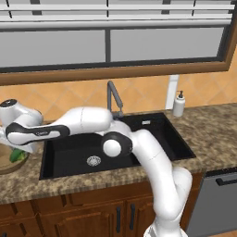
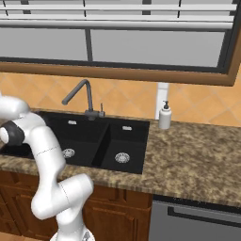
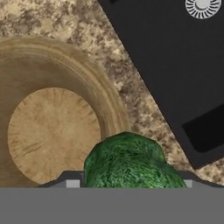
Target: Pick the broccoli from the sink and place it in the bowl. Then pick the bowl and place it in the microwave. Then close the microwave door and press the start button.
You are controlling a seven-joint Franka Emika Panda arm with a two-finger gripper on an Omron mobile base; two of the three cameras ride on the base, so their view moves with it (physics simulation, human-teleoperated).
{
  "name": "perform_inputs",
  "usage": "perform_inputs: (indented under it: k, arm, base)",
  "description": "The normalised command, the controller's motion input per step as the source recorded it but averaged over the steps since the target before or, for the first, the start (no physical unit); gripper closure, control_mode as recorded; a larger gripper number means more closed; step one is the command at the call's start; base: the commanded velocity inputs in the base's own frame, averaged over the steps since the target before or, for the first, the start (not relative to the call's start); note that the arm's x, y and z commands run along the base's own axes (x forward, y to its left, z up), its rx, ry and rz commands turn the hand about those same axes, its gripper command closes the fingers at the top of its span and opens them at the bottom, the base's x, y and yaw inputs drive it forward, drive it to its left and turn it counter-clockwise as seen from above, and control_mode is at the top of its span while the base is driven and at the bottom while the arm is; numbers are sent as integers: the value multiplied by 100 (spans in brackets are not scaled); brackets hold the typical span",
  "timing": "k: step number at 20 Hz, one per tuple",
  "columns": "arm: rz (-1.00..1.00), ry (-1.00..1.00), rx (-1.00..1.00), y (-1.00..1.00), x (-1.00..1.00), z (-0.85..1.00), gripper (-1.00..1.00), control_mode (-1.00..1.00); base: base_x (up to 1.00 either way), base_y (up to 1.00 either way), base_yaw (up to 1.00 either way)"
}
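Gripping the broccoli (image 3: pixel 127 159), the pincer (image 3: pixel 129 183) is seen in the hand view with a finger tip (image 3: pixel 72 180) on each side of the green lump; the jaws are clenched on it, held wide by its bulk. In the left base view the broccoli (image 1: pixel 17 155) is seen under the hand at the far left, over the near rim of the bowl (image 1: pixel 5 162). The bowl (image 3: pixel 48 118) stands on the speckled desk (image 3: pixel 131 83) just left of the sink (image 1: pixel 115 146). In the hand view the broccoli overlaps the bowl's rim, partly over the bowl and partly over the desk; whether it touches the rim cannot be told. The sink (image 3: pixel 175 65) lies beside the bowl, one drain (image 3: pixel 202 6) in view. Both basins are seen in the right base view, each with a silver drain. A grey faucet (image 2: pixel 77 96) stands behind the sink, and a white soap bottle (image 2: pixel 164 115) on the desk to its right.
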Motion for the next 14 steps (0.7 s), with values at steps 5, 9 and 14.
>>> perform_inputs:
  k: [5, 9, 14]
  arm:
    - [0, -12, 0, 18, 49, -34, 100, -100]
    - [0, -6, 3, 11, 36, -27, 100, -100]
    - [0, -5, 2, 24, 28, -26, -100, -100]
  base:
    - [0, 0, 0]
    - [0, 0, 0]
    - [0, 0, 0]
